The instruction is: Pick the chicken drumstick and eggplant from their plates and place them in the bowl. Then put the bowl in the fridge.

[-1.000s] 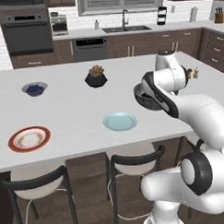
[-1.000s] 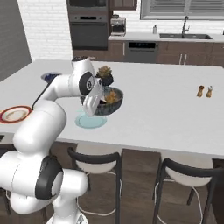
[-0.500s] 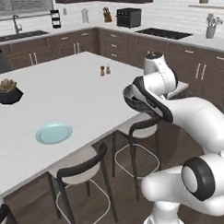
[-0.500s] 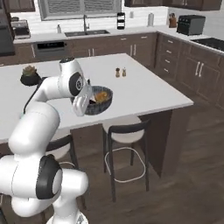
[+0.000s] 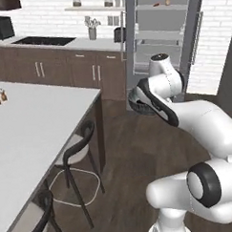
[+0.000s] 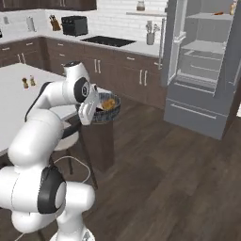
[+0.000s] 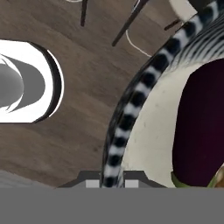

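Note:
My gripper (image 7: 109, 180) is shut on the striped rim of the dark bowl (image 7: 127, 114), which it holds in the air above the wooden floor. Inside the bowl the dark-purple eggplant (image 7: 200, 118) lies against the pale inner wall. From the right base view the bowl (image 6: 107, 112) hangs beside the island's corner, with the golden-brown chicken drumstick (image 6: 109, 102) in it and the gripper (image 6: 95, 112) at its near rim. The grey fridge (image 6: 200, 70) stands open ahead to the right, pale shelves showing. In the left base view the bowl (image 5: 135, 101) sits in front of the fridge (image 5: 160, 37). The plates are out of view.
The white island counter (image 5: 28, 136) is on the left with dark stools (image 5: 79, 150) tucked beside it and two small shakers (image 6: 28, 83) on top. Dark cabinets (image 6: 122, 70) line the back wall. Open wooden floor (image 6: 179, 164) lies between me and the fridge.
The base has swung away from the island toward the fridge, so the whole scene has shifted. The bowl with both foods stays in the shut gripper.

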